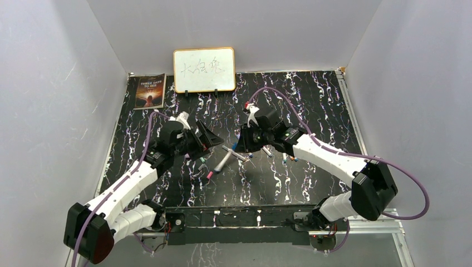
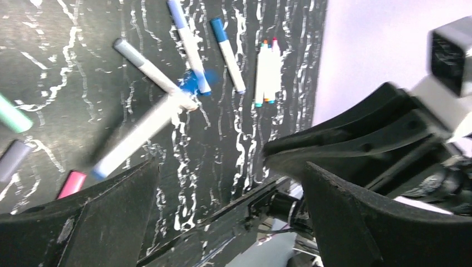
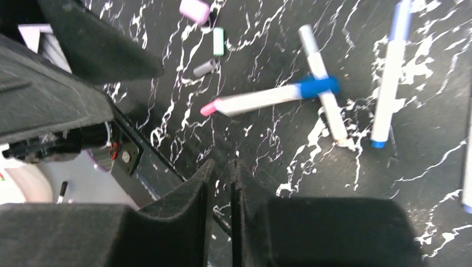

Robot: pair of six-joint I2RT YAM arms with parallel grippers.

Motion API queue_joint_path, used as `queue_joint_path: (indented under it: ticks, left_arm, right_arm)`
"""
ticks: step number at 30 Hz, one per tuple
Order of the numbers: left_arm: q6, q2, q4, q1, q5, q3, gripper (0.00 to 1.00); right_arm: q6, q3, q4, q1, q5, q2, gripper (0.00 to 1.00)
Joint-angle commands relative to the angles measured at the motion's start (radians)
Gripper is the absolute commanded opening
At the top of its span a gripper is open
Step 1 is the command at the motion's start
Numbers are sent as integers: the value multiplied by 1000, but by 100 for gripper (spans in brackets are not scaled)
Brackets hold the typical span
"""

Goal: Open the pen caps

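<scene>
One pen is in mid-air above another at mid-table: a white pen (image 3: 261,99) with a blue end and a blue cap (image 3: 318,86), above a grey-capped pen (image 3: 325,94). A blue-capped pen (image 3: 389,72) lies beside them. Loose pen caps lie near the left gripper: pink (image 3: 195,10), teal-green (image 3: 218,41) and grey (image 3: 205,68). My left gripper (image 2: 229,167) is open and empty, above the table left of the two pens (image 1: 225,160). My right gripper (image 3: 222,164) is shut on nothing, hovering just right of them (image 1: 240,146).
More pens lie right of centre: a blue-capped one (image 2: 189,44) and a bundle of three (image 2: 267,72). A small whiteboard (image 1: 203,69) and a book (image 1: 150,90) stand at the back. White walls enclose the black marbled mat (image 1: 311,105).
</scene>
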Motion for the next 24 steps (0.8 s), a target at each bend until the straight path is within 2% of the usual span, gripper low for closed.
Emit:
queue_joint_path:
  ticks: [1, 4, 7, 9, 11, 14, 20, 24]
  left_arm:
    - [-127, -19, 228, -27, 30, -51, 98]
    - [-135, 2, 257, -60, -7, -47, 98]
    - [-107, 19, 208, -82, -52, -26, 98]
    - [-96, 4, 184, -83, -79, -29, 98]
    - [-77, -26, 137, -83, -116, -33, 98]
    - [-38, -71, 41, -82, -180, -31, 98]
    - [-3, -115, -76, -81, -234, -34, 98]
    - [-4, -180, -131, -81, -263, -36, 98]
  right_arm:
    - [87, -20, 125, 19, -126, -31, 0]
    - [101, -16, 136, 39, -127, -28, 0]
    - [103, 3, 72, 48, -37, 3, 0]
    - [96, 4, 51, 51, -30, 39, 0]
    - [113, -29, 79, 63, -28, 47, 7]
    - [118, -52, 74, 100, 36, 52, 25]
    - [34, 9, -61, 106, 216, 86, 30]
    - [-22, 28, -62, 129, 257, 109, 30]
